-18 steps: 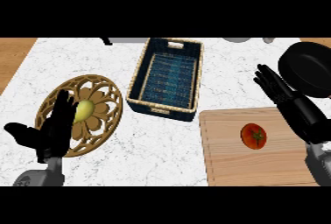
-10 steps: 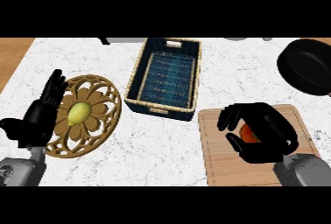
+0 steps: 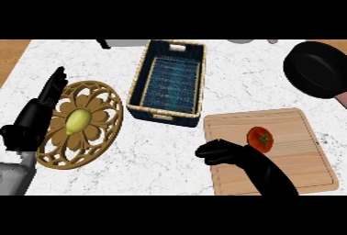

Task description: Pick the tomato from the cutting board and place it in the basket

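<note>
Nearest the view's lower edge, the right hand (image 3: 234,155) lies over the left half of the cutting board (image 3: 301,160), its dark fingers pointing left and holding nothing. Some way from its fingertips, to the right and apparently not touching, sits the tomato (image 3: 260,139), resting on the board's upper middle with its green stem patch facing up. So the step in hand looks like the reach for the pick: the tomato is not yet held.

At the left edge, the left hand (image 3: 32,120) rests with fingers straight and relaxed, pointing up, beside a round wooden trivet (image 3: 102,98) that carries a yellow-green fruit (image 3: 78,121) at its centre.

Further back, in the middle of the white marbled surface (image 3: 251,87), stands the basket (image 3: 169,82), dark blue inside with a woven tan rim, its near end close to the board's upper left corner. It holds nothing visible. A black pan (image 3: 318,69) sits at the far right.

By my reading, the next move calls for the right hand to shift right over the tomato and wrap around it, then lift and carry it up-left over the near rim of the basket before releasing.
</note>
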Controlling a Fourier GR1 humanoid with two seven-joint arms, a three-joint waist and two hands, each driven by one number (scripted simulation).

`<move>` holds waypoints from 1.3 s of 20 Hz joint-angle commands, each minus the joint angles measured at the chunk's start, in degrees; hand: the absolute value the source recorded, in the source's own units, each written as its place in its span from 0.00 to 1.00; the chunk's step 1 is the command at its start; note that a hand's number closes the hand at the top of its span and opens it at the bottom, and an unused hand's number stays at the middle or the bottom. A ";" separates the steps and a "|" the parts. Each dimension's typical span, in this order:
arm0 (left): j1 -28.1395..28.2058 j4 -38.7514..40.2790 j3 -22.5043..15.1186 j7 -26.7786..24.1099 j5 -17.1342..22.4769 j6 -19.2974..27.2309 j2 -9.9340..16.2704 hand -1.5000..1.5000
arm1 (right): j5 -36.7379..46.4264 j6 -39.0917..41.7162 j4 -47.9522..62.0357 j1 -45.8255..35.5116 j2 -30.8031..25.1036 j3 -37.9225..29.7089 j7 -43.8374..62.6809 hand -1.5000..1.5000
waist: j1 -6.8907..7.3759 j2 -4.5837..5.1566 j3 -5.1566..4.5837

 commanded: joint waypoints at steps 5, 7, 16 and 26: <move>-0.16 -0.86 -0.33 1.31 -1.22 0.27 0.49 0.50 | 20.87 -2.10 -8.64 -7.33 -19.12 -10.36 17.04 0.00 | -0.77 -0.46 -0.48; -1.10 -0.22 0.62 1.69 -0.18 -0.61 0.89 0.50 | 22.53 4.22 -10.37 -8.74 -26.06 -10.59 20.08 0.00 | -0.69 -0.22 -0.48; -1.92 -0.54 0.92 0.77 -0.68 -2.22 0.80 0.50 | 11.90 29.63 -17.18 -16.76 -40.87 -11.12 35.34 0.00 | 1.75 0.58 -0.21; 0.31 -0.91 2.75 -0.52 -3.07 -4.49 -2.00 0.50 | 11.35 41.99 -6.92 -21.75 -36.74 -15.87 35.29 0.00 | 1.96 0.72 -0.01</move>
